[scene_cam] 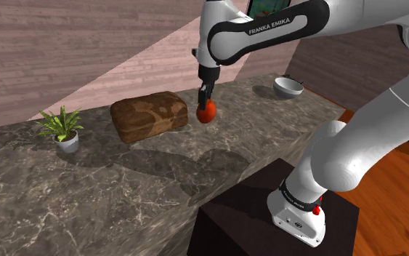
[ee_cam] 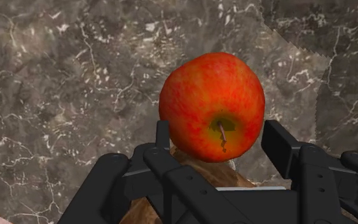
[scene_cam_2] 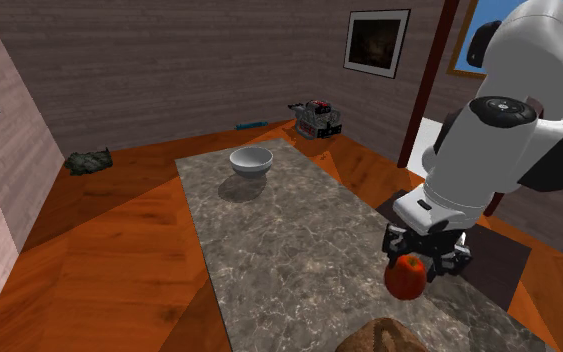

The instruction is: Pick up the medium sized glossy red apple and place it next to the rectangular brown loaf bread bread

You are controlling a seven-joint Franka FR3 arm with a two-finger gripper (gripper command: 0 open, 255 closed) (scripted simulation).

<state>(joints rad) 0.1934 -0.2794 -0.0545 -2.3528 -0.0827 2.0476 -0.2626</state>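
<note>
A glossy red apple (scene_cam: 206, 112) hangs in the air just right of the brown loaf (scene_cam: 149, 115) in the shoulder view, clasped by my black gripper (scene_cam: 206, 100). In the wrist view the apple (ee_cam: 212, 105) sits between the two fingers (ee_cam: 284, 147), stem side toward the camera, with a strip of the loaf (ee_cam: 196, 172) under it. In the second exterior view the gripper (scene_cam_2: 421, 256) holds the apple (scene_cam_2: 406, 277) above the marble counter (scene_cam_2: 289, 230), and the loaf's end (scene_cam_2: 381, 336) shows at the bottom edge.
A small potted plant (scene_cam: 63, 128) stands left of the loaf in the shoulder view. A white bowl (scene_cam: 288, 88) sits at the counter's far right end, also seen as the bowl (scene_cam_2: 251, 161). My dark stand (scene_cam: 268, 218) is close to the counter's front edge.
</note>
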